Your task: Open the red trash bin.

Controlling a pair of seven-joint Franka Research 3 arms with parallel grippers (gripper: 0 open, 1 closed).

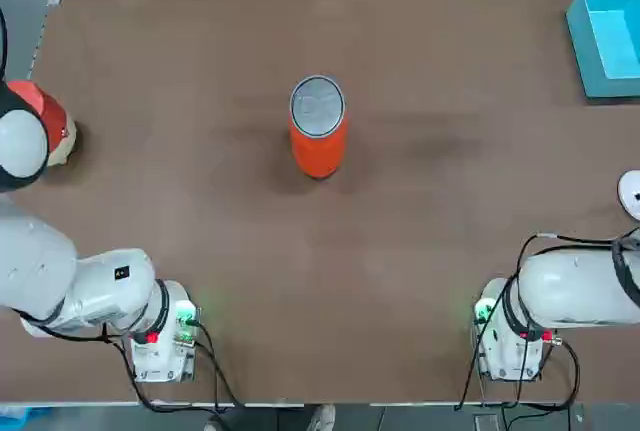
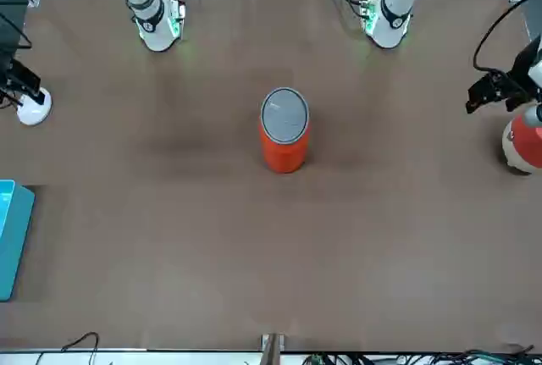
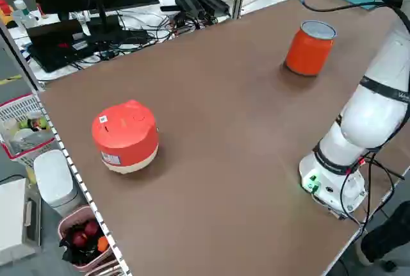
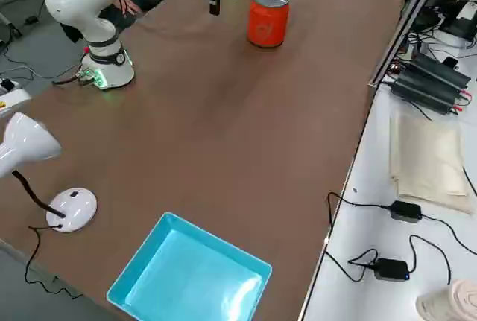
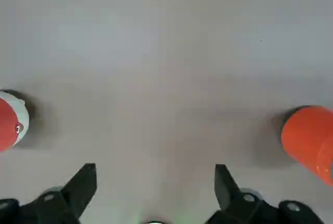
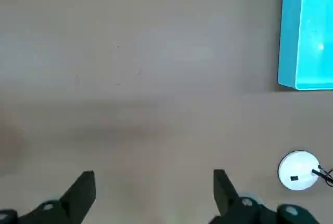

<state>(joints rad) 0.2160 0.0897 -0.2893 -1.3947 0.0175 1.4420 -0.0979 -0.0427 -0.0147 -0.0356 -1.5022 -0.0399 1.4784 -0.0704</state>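
The red trash bin (image 1: pixel 318 146) stands upright in the middle of the table, an orange-red cylinder with its round grey lid (image 1: pixel 317 106) lying flat and closed in a metal rim. It also shows in the front view (image 2: pixel 284 143) and the left side view (image 3: pixel 309 50). My left gripper (image 5: pixel 156 182) hangs open and empty high over the table's left side, far from the bin (image 5: pixel 309 141). My right gripper (image 6: pixel 153 187) is open and empty too, held high over the table's right side.
A red and cream domed pot (image 3: pixel 125 136) sits near the table's left edge. A teal open box (image 1: pixel 610 36) stands at the far right corner, and a white lamp base (image 6: pixel 295 170) by the right edge. Both arm bases (image 1: pixel 160 336) are at the near edge.
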